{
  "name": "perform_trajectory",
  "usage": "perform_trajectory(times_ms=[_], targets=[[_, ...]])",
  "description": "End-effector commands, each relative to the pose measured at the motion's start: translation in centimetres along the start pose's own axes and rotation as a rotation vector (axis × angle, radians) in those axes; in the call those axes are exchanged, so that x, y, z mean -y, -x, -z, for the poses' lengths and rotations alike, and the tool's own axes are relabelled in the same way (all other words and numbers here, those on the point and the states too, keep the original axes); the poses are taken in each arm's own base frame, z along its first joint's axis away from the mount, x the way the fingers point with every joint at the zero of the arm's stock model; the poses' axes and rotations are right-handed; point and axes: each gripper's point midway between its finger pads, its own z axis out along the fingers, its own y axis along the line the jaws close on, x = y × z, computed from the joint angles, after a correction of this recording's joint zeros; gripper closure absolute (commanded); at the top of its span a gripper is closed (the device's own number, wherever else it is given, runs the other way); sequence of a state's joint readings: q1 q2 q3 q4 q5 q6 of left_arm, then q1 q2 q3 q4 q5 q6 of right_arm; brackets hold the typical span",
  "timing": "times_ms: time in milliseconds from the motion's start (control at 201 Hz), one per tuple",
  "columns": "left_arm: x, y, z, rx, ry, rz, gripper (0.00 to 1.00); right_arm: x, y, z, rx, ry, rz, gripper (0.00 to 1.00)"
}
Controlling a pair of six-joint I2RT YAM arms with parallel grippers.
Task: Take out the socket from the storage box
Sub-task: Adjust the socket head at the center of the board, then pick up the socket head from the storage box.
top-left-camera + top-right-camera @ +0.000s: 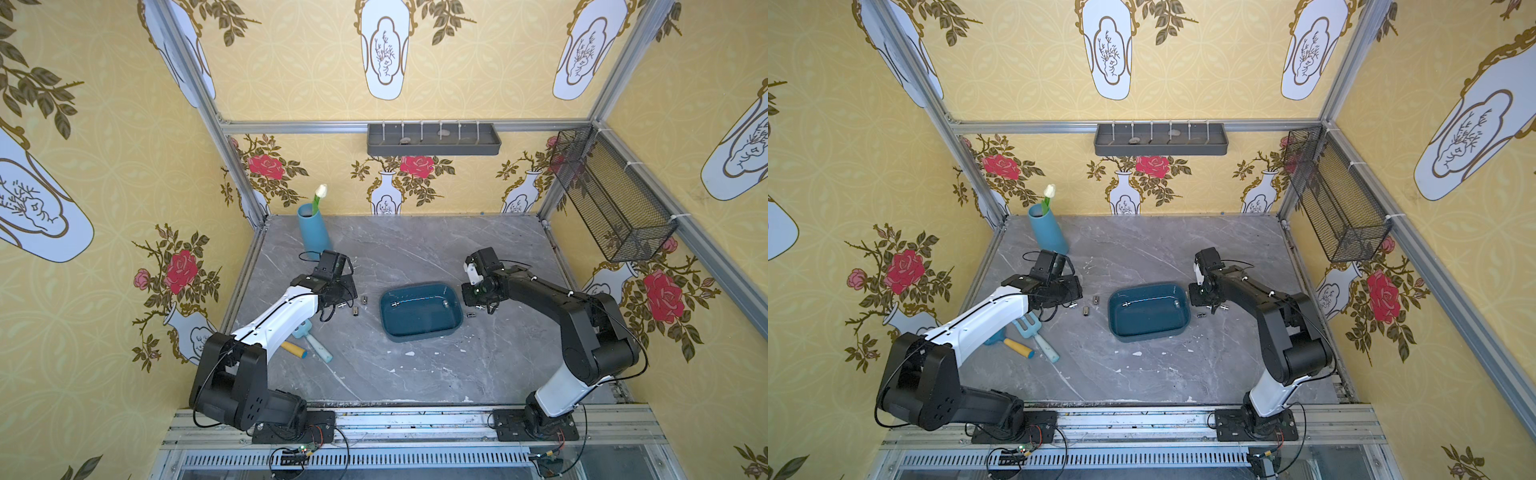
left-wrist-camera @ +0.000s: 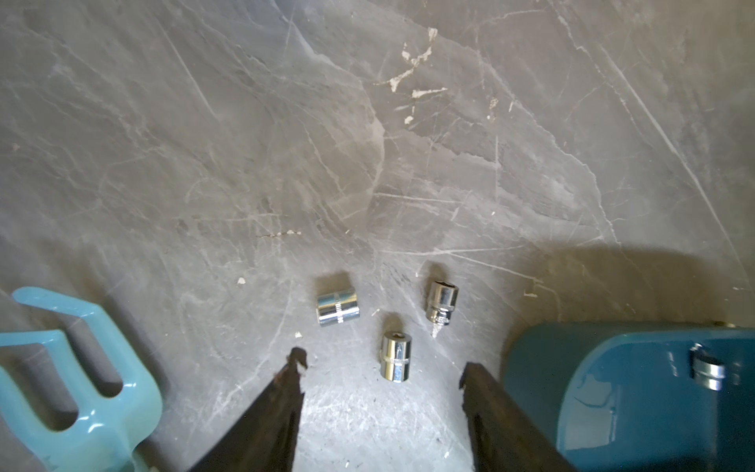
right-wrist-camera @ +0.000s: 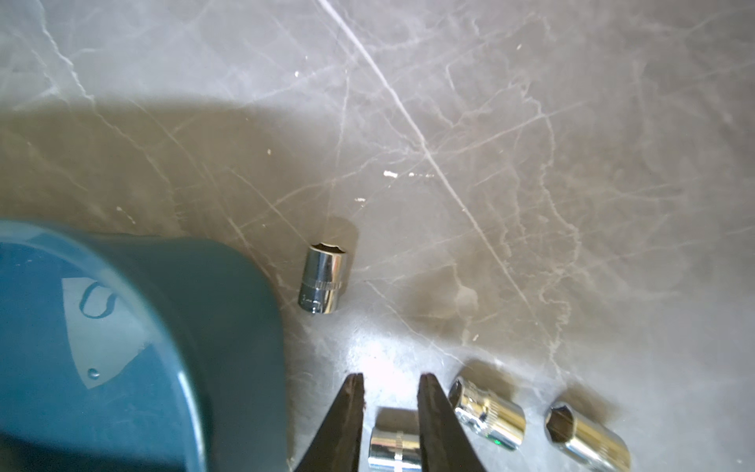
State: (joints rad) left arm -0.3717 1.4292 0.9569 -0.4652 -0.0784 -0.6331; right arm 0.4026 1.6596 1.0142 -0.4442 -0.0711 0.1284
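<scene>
Sockets lie in three places: two are inside the storage box [image 1: 424,334], a far-left socket [image 1: 395,304] and a far-right socket [image 1: 445,302], both near its back wall. The others are out on the table [image 1: 415,257] at either end of the box.

My right claw [image 3: 390,378] is low over the table just outside the box's right end. Its fingers are a narrow gap apart with a socket [image 3: 394,445] lying between them. I cannot tell whether they pinch it or only flank it, but I judge this to be a grasp. To do it well I should close on it before rising, then lift straight up. A neighbour socket [image 3: 488,412] lies just beside my outer finger and would roll at a nudge.

My right arm is stretched forward with the wrist bent down. My left claw [image 2: 384,361] hangs wide open and empty over the table left of the box, the arm reaching forward and low.
</scene>
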Motion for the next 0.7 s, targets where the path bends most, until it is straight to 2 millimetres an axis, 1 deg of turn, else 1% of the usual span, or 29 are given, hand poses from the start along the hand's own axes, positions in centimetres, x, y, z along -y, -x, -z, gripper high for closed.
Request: perform_trajectory(times_ms=[0,110,119,129,259,349,468,548,692], targets=[[1.7,0.3,0.3,0.002,-0.047,-0.036,0.32,-0.5,1.0,0.9,0.034,0.02,-0.009,0.69],[3.6,0.8,1.0,0.012,-0.077,-0.076,0.32,-0.6,1.5,1.6,0.054,0.031,-0.017,0.68],[4.5,0.4,1.2,0.009,-0.092,-0.097,0.32,-0.7,1.5,1.6,0.054,0.033,-0.017,0.68],[5.0,0.3,1.3,0.008,-0.099,-0.107,0.32,-0.7,1.6,1.7,0.055,0.034,-0.018,0.68],[9.0,-0.5,2.1,-0.003,-0.178,-0.163,0.32,-0.7,2.1,2.5,0.076,0.041,-0.035,0.65],[11.8,-1.5,2.3,-0.023,-0.22,-0.199,0.32,-0.6,2.5,3.3,0.096,0.056,-0.053,0.63],[15.5,-3.1,2.2,-0.045,-0.273,-0.242,0.32,-0.6,3.0,4.1,0.116,0.074,-0.072,0.6],[17.7,-4.2,1.8,-0.066,-0.305,-0.26,0.33,-0.9,3.2,4.5,0.124,0.093,-0.083,0.58],[21.0,-6.2,0.6,-0.1,-0.343,-0.31,0.33,-1.2,3.4,4.9,0.131,0.119,-0.105,0.54]])
